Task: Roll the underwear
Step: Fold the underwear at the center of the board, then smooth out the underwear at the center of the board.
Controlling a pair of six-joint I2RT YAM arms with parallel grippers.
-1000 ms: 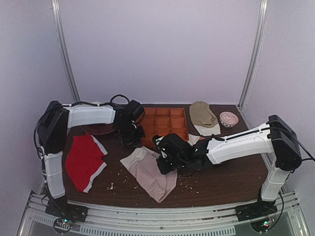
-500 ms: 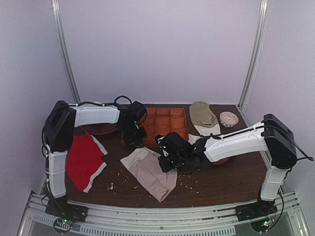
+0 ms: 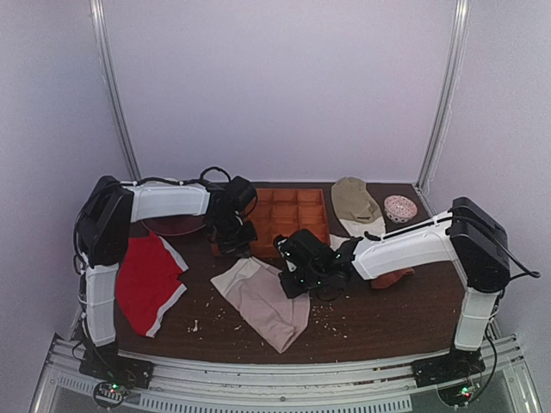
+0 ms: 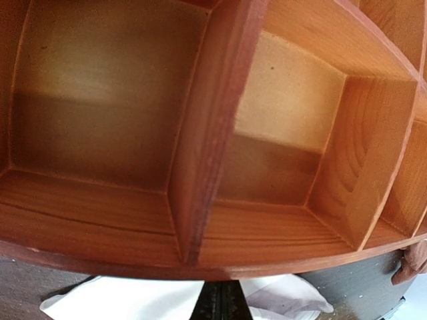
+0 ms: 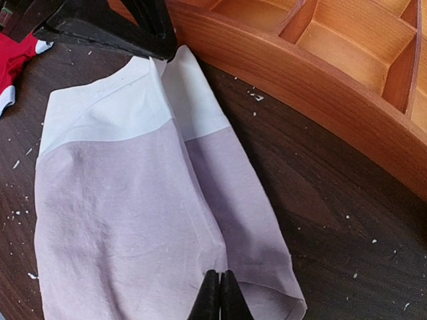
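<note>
Underwear point(image 5: 133, 193) spread on bench point(image 5: 320, 200); both tools clenched.
Right tool point(image 5: 220, 293) at its 6 o'clock edge, left tool point(image 5: 160, 48) at 12 o'clock.

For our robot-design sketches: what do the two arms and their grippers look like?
Both the left arm and right arm have white shells on long links, black joints and loose black cables. The left gripper and right gripper are black with slim fingers; green lights dot the arms' bases.

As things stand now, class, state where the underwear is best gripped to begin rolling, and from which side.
Probably the narrow end of the underwear, from the table's near edge: it lies flat, folded lengthwise, waistband toward the tray.
</note>
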